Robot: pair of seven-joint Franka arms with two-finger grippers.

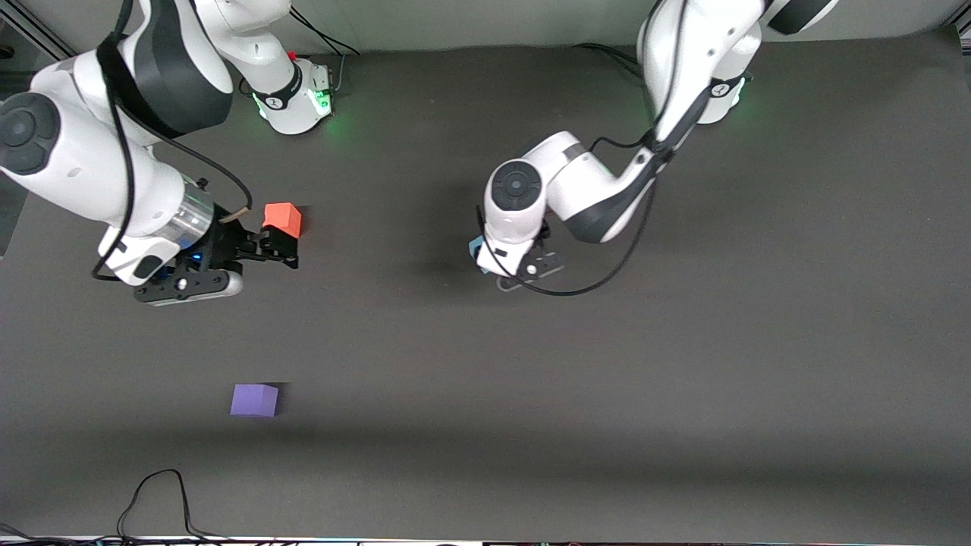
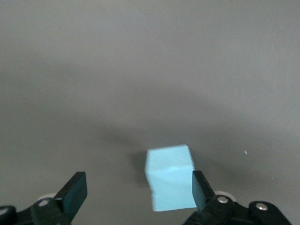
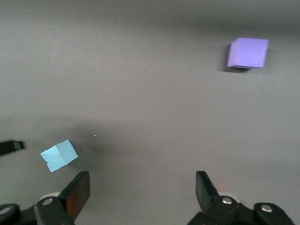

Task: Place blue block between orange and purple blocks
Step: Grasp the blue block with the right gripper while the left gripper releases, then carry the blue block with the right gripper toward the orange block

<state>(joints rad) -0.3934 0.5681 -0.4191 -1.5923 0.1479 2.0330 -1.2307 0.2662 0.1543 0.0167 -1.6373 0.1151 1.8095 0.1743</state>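
— Purple foam cube (image 1: 254, 400) sits nearest; orange-red foam cube (image 1: 282, 219) farther, beside the right gripper (image 1: 282, 254), jaws wide, empty.

— Left gripper (image 2: 140, 192), jaws wide, straddles the light, squashy sky-blue foam cube (image 2: 169, 176) mid-tabletop (image 1: 683, 364). Pinch flat sides!

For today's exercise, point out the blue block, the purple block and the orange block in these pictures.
blue block (image 2: 169, 177): left wrist view, middle of its pale front face.
purple block (image 1: 254, 400): front view, centre of its top face.
orange block (image 1: 282, 218): front view, centre of its top face.
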